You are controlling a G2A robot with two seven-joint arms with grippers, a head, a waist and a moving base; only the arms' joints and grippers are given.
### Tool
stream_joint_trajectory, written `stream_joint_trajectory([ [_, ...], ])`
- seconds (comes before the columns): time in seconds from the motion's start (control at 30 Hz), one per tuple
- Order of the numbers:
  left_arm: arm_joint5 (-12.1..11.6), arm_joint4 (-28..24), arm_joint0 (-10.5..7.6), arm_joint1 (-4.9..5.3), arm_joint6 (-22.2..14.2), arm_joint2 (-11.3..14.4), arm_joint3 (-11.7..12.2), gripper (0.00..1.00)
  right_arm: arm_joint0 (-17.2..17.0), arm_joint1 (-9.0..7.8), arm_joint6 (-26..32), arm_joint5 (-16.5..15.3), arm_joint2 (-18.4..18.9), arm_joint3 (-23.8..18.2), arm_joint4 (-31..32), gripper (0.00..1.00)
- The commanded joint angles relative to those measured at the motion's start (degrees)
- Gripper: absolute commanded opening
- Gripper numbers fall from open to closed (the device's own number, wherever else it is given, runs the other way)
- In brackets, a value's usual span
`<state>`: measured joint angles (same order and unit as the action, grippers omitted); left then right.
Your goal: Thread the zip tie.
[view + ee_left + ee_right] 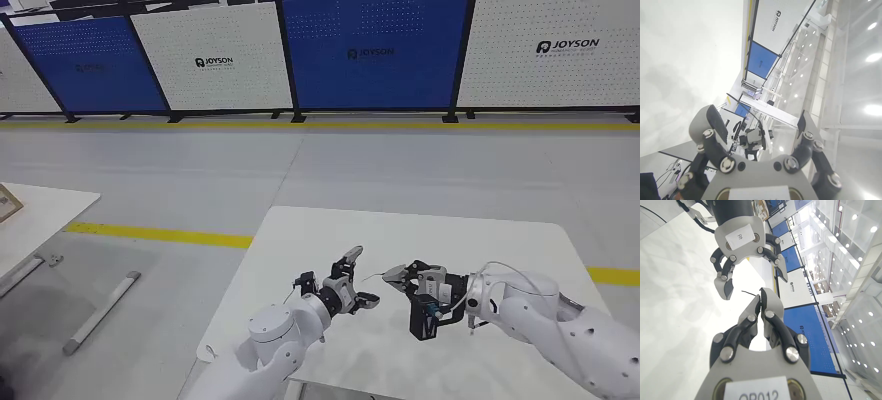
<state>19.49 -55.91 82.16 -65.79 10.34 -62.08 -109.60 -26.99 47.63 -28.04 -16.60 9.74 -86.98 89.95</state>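
Two tools faced each other over the desk [480, 240]. The right tool [760, 298] was clamped on the zip tie [748, 292], whose thin dark end stuck out just past its fingertips. The rest of the strap was hidden between the pads, and the head's place could not be told. The left tool [756, 283] stood spread wide, gripping nothing, just across from that free end. Pinching the strap close to its tip probably made it stiff enough to aim, and the spread left tool looked set to receive it. The tie's long axis ran roughly from the right tool toward the left one, tip leading. It pointed nearer one left finger than the middle of the gap.
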Motion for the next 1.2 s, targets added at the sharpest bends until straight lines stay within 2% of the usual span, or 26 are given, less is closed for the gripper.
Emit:
stream_joint_trajectory([
  [0.0,0.0,0.1,-0.12,-0.01,0.1,0.3,0.3,0.27,0.0,0.0,0.0,0.0,0.0,0.0,0.0,0.0],
  [0.03,0.0,0.1,-0.16,-0.01,0.1,0.3,0.3,0.22,0.0,0.0,0.0,0.0,0.0,0.0,0.0,0.0],
  [0.1,0.0,0.3,-0.13,0.06,-0.2,0.6,0.5,0.01,0.0,0.0,0.0,0.0,0.0,0.0,0.0,0.0],
  [0.13,0.0,0.3,-0.12,0.09,-0.2,0.6,0.5,0.0,0.0,0.0,0.0,0.0,0.0,0.0,0.0,0.0],
  [0.87,0.0,0.7,-0.04,0.56,-0.6,1.1,0.1,0.0,-0.2,0.01,0.1,0.0,0.0,0.0,0.0,0.0],
  [0.97,0.0,0.9,0.08,0.53,-0.6,1.1,-0.1,0.0,-1.1,0.14,1.5,-1.4,1.0,-0.5,0.0,0.0],
  [1.0,0.0,1.0,0.11,0.51,-0.6,1.1,-0.2,0.0,-1.4,0.2,1.7,-2.1,1.3,-0.6,0.0,0.07],
  [1.03,0.0,1.0,0.14,0.49,-0.5,1.1,-0.2,0.0,-1.5,0.24,1.9,-2.7,1.5,-0.6,0.0,0.34],
  [1.07,0.0,1.0,0.18,0.47,-0.5,1.1,-0.2,0.0,-1.7,0.29,2.0,-2.9,1.7,-0.6,0.0,0.44],
  [1.1,0.0,0.9,0.22,0.43,-0.3,1.0,-0.2,0.0,-2.0,0.33,2.0,-2.9,1.9,-0.6,0.0,0.82],
  [1.13,-0.5,0.9,0.19,0.36,0.5,0.8,0.1,0.0,-2.4,0.4,2.0,-2.9,2.2,-0.4,-0.2,0.98],
  [1.17,-0.9,0.9,0.11,0.27,1.2,0.7,0.3,0.0,-2.6,0.45,2.0,-2.9,2.4,-0.3,-0.2,1.0],
])
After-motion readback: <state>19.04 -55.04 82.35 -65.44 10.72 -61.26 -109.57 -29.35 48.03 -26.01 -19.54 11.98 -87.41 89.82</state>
